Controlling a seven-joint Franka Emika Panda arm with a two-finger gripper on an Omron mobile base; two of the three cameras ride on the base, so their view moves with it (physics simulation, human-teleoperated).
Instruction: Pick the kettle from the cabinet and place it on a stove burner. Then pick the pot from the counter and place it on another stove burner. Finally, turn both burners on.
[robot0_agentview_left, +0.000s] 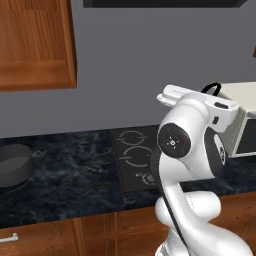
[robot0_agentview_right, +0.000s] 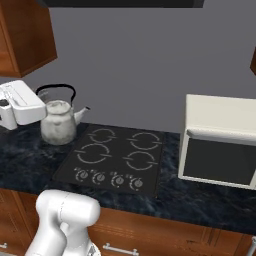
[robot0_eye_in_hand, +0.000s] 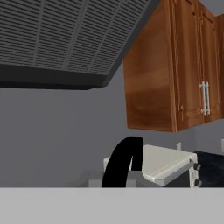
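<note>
Over at the left edge, the dark grey pot (robot0_agentview_left: 14, 165) sits on the marble-look counter (robot0_agentview_left: 75, 170), well apart from the black cooktop (robot0_agentview_left: 134, 157) with its pale burner rings. The white arm (robot0_agentview_left: 192, 150) fills the right foreground, covering part of the cooktop. A black arched handle (robot0_agentview_left: 212, 88) peeks above the arm, beside a white microwave (robot0_agentview_left: 245, 120). A wooden wall cabinet (robot0_agentview_left: 35, 42) hangs upper left.
</note>
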